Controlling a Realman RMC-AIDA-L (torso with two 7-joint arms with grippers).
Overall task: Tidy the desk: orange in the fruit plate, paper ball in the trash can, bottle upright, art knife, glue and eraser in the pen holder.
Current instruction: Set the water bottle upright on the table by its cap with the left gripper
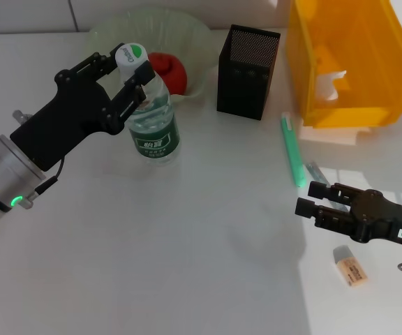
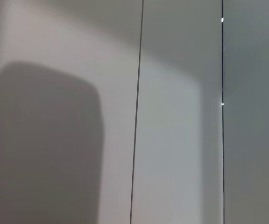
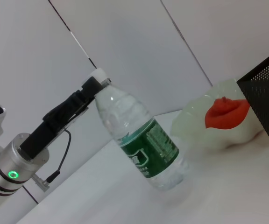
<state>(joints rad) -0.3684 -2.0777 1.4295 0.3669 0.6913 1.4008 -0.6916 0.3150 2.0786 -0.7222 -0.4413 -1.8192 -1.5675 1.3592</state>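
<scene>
Left tool (image 1: 132, 64) clamped on bottle (image 1: 152, 118) at cap; bottle upright on desk (image 1: 187, 244), just before fruit plate (image 1: 187, 35) holding orange (image 1: 169, 70). Right tool (image 1: 306, 199) low near green pen (image 1: 292, 150), open. Eraser (image 1: 350, 266) beside it. I see open desk mid-front.

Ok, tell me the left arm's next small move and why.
Probably open the left gripper and lift clear. Its fingers sit around the cap of the bottle, which already stands upright on the table beside the fruit plate. The right gripper waits near the eraser.
</scene>
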